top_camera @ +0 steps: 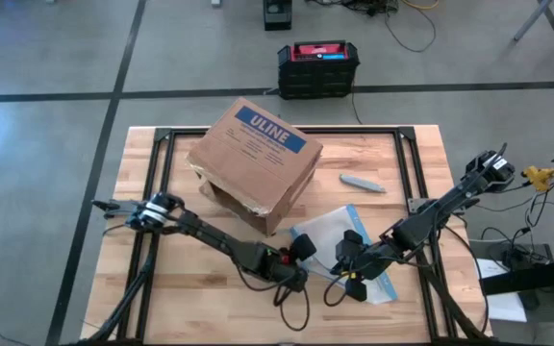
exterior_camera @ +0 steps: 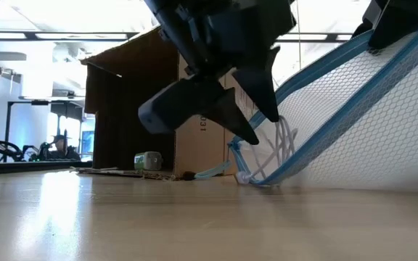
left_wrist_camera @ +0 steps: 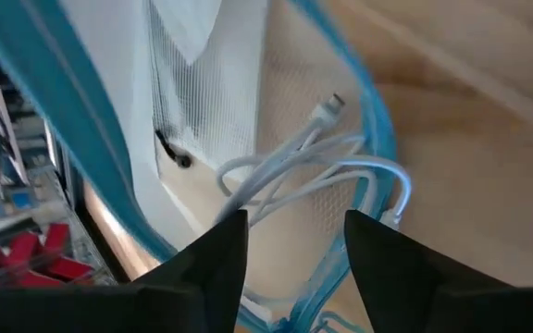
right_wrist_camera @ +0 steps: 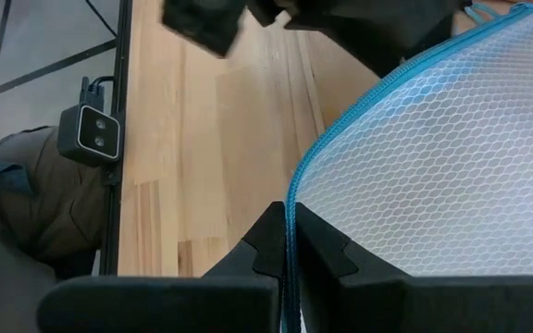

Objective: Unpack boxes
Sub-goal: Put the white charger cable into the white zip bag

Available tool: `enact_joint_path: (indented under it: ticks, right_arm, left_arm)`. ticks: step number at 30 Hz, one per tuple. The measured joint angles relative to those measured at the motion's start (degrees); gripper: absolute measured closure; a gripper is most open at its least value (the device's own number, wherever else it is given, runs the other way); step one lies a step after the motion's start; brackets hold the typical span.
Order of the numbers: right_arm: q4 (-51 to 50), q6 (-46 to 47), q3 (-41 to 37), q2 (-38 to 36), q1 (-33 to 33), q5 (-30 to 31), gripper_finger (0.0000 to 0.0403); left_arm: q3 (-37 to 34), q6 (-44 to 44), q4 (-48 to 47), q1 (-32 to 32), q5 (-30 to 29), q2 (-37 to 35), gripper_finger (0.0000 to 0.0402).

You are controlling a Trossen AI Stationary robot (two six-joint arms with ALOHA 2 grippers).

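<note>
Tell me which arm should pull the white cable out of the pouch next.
Left, probably. The left gripper is open right at the pouch mouth, with the cable just beyond its fingertips. The right gripper is shut on the pouch's blue zipper edge, holding it up, so it looks occupied.

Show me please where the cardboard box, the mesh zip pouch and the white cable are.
cardboard box (top_camera: pixel 258 154): high view, on its top face below the ULINE label.
mesh zip pouch (right_wrist_camera: pixel 433 157): right wrist view, on its mesh side.
white cable (left_wrist_camera: pixel 340 171): left wrist view, on the loops inside the pouch.
</note>
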Motion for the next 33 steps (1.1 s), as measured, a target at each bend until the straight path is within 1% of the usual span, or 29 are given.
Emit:
enact_joint_path:
  ticks: [4, 10, 13, 20, 22, 24, 26, 28, 29, 33]
  right_arm:
    - [-0.01, -0.04, 0.0, 0.0, 0.0, 0.0, 0.0403]
    - [-0.08, -0.81, 0.0, 0.0, 0.0, 0.29, 0.0403]
    - [-0.07, -1.02, 0.0, 0.0, 0.0, 1.42, 0.0403]
    - [-0.02, -1.02, 0.0, 0.0, 0.0, 1.57, 0.0403]
    - [0.02, -1.02, 0.0, 0.0, 0.0, 1.56, 0.0403]
    - [0.0, -1.02, 0.0, 0.0, 0.0, 1.55, 0.0403]
    - [0.0, -1.02, 0.0, 0.0, 0.0, 1.55, 0.0403]
    - [-0.02, -1.02, 0.0, 0.0, 0.0, 1.51, 0.0403]
    - [-0.02, -1.06, 0.0, -0.02, 0.0, 1.53, 0.0403]
    - [-0.02, -1.54, 0.0, -0.02, 0.0, 1.51, 0.0403]
  left_arm:
    - [0.0, 2.99, -0.7, -1.16, -1.23, -0.24, 0.0228]
    - [0.0, 6.49, -1.42, -1.56, -1.55, -0.39, 0.0228]
    - [0.0, 6.86, -1.12, -0.43, -1.52, -0.37, 0.0233]
    - [-0.57, 6.86, -0.39, 2.83, 0.07, -0.3, 0.0251]
    - [-0.66, 6.86, -0.45, 3.12, 0.11, -0.28, 0.0266]
    - [-0.66, 6.82, -0.36, 3.09, 0.11, -0.26, 0.0292]
    - [-0.66, 5.82, -0.06, 2.76, 0.08, -0.26, 0.0328]
    - [-0.57, 3.45, -0.13, 2.14, -0.65, -0.26, 0.0373]
    - [-0.2, 2.13, -0.38, 1.83, -1.0, -0.23, 0.0387]
    - [2.07, -2.26, -0.2, 1.03, -2.24, -0.23, 0.0399]
